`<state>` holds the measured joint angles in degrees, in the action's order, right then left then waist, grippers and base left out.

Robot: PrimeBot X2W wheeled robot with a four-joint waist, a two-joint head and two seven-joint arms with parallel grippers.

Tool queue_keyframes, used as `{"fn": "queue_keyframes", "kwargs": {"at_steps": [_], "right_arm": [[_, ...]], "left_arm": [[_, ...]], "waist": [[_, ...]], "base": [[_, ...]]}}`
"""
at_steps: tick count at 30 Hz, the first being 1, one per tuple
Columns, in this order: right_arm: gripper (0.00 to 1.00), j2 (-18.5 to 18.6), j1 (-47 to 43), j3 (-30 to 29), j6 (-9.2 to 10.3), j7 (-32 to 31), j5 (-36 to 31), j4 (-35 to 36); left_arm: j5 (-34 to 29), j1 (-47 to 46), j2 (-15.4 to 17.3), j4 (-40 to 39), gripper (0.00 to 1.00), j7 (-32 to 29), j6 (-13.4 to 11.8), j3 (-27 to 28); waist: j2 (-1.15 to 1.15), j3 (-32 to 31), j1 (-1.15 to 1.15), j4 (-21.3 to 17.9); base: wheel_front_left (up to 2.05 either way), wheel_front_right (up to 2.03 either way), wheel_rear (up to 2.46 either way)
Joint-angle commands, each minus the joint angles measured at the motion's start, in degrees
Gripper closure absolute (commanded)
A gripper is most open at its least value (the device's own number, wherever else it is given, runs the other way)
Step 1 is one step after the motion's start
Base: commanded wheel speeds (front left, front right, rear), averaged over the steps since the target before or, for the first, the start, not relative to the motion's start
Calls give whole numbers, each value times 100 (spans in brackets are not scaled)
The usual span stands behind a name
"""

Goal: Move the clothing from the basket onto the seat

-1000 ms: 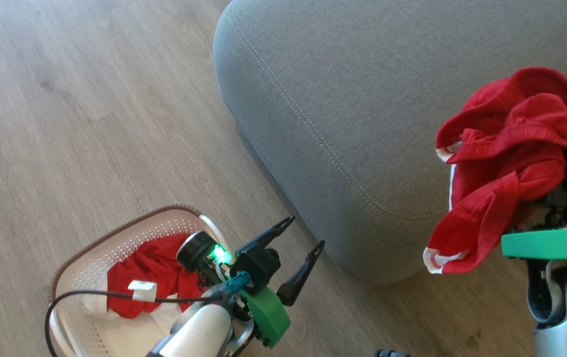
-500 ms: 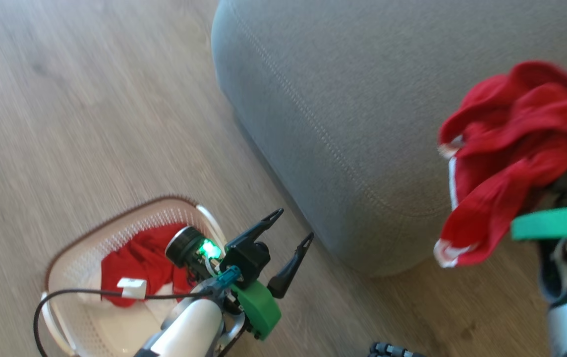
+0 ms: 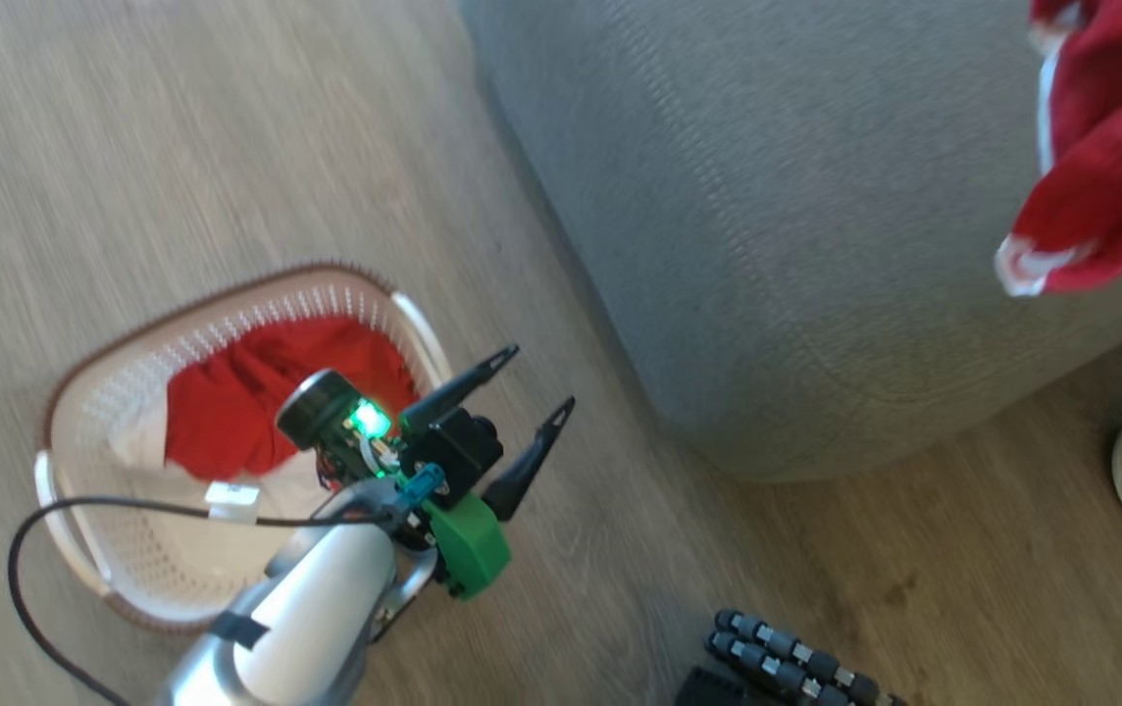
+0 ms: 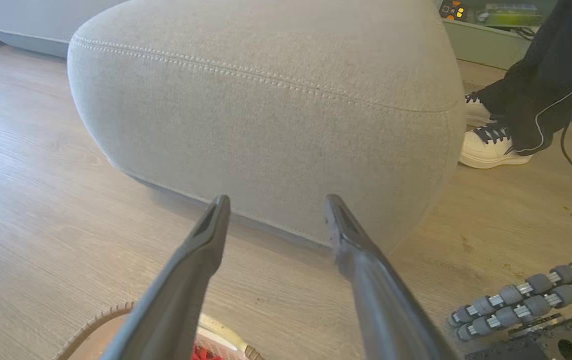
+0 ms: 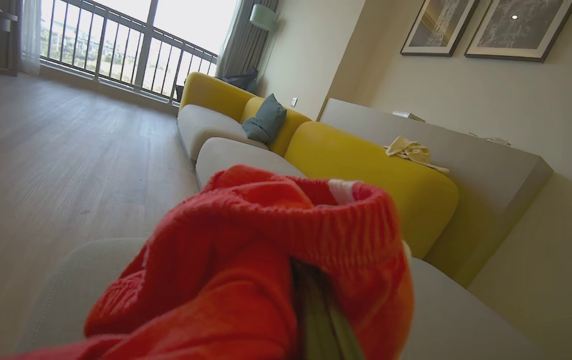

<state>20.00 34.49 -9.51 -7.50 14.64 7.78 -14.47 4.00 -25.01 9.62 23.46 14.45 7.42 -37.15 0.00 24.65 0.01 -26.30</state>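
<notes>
The right claw is showing as little more than a dark sliver buried in a red garment, its fingers pressing together on the ribbed cloth. The head view is cutting this garment off at its top right corner, where a white-trimmed hem is dangling over the grey seat; whether the cloth is touching the cushion cannot be told. That view is also blurring, while the left wrist view is giving the seat's pale stitch line crisply, along with a person's white shoe and dark trouser leg just beside the seat. The left claw is hanging spread wide and empty above the wood floor, between the cream basket and the seat. A second garment, red and crumpled, is lying inside the basket, the left wrist partly hiding it. The right wrist view is taking in a yellow sofa beyond the seat.
</notes>
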Motion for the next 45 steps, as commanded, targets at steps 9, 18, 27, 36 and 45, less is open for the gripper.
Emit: {"fn": "queue_keyframes", "kwargs": {"at_steps": [9,18,27,36,45], "right_arm": [[100,831,1416,207,1,36,308,-856],[100,1274,2428,470,1,36,40,-2415],[100,1335,3080,-708,1,36,-265,-3621],[100,1110,3422,-296,1,36,-212,-4737],[0,1181,3699,33,1,-215,371,-5633]], "left_arm": [[-129,-380,156,-144,0,55,7,56],[-150,-538,217,-122,0,55,6,31],[-260,-718,236,-200,0,55,-22,105],[-230,-727,191,-209,0,55,-72,147],[-169,-716,131,-318,0,55,-79,246]], "waist": [[0,788,-1,330],[0,1167,-1,544],[0,1675,-1,883],[0,1816,-1,1028],[0,1741,-1,1058]], "base": [[0,0,0],[0,0,0],[0,0,0],[0,0,0],[0,0,0]]}}
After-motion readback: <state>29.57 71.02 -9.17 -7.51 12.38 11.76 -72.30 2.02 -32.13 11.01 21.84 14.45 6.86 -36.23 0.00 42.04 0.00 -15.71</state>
